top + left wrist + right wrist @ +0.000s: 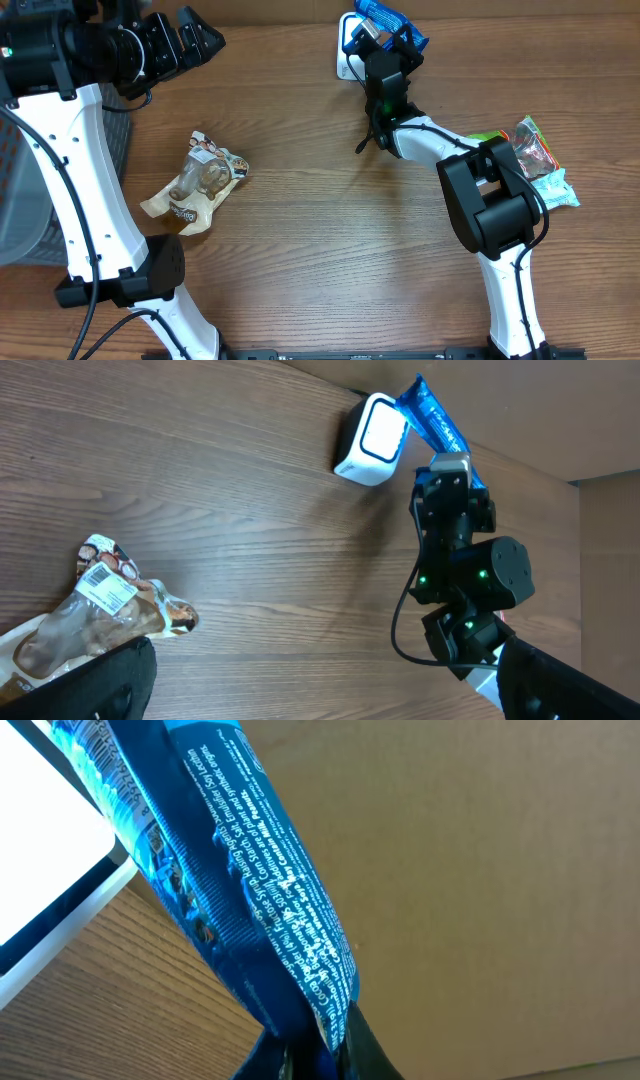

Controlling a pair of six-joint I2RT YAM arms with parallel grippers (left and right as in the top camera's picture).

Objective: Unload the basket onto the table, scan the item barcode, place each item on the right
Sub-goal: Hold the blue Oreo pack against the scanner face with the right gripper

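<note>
Blue snack packet [383, 14] sits clamped in our right claw [386, 42] — we see the white barcode scanner [347, 52] just beside that claw; our left claw [200, 40] stands wide apart.

Matt wood-grain table [320, 250], glossy blue plastic wrapper [230, 870], smooth white plastic scanner [372, 440], clear shiny snack bag [200, 180]

blue packet [230, 870] cut off top edge, fine print too small to read; scanner [40, 860] cropped left; snack bag [95, 610] cropped btm-left.
</note>
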